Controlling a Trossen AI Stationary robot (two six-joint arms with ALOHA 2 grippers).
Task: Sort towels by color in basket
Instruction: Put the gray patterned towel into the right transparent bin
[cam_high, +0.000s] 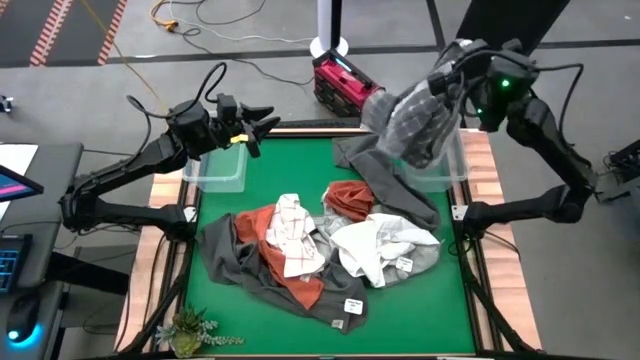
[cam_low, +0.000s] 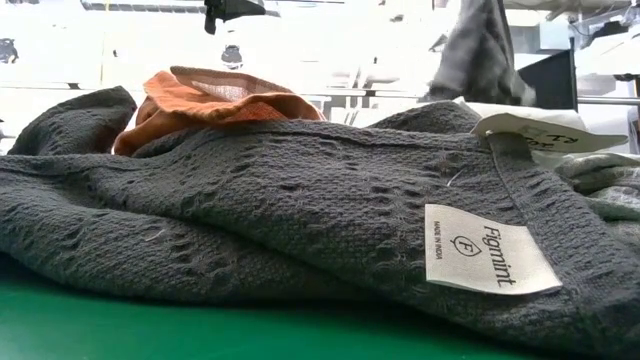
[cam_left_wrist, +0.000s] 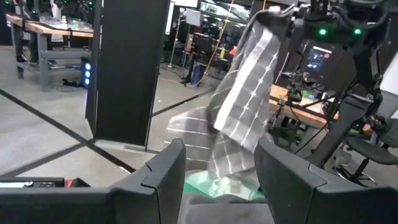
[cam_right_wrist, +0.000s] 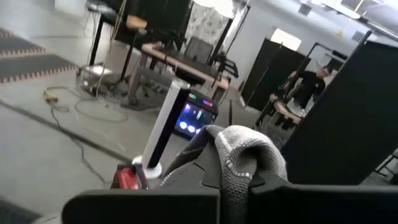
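One grey checked towel (cam_high: 420, 120) hangs limp from right gripper (cam_high: 455, 75), clamped on a bunched fold, far right.
Soft, light, drapes; best pinched at a fold. Left gripper (cam_high: 262, 125), far left, stands apart, empty.

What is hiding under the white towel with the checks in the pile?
The checked white towel lies on a rust orange towel, over a dark grey towel. Anything deeper is covered.

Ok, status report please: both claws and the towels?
Right claw shut on grey checked cloth towel, raised over right clear bin. Left claw open, empty, above left bin. Nothing in the way.
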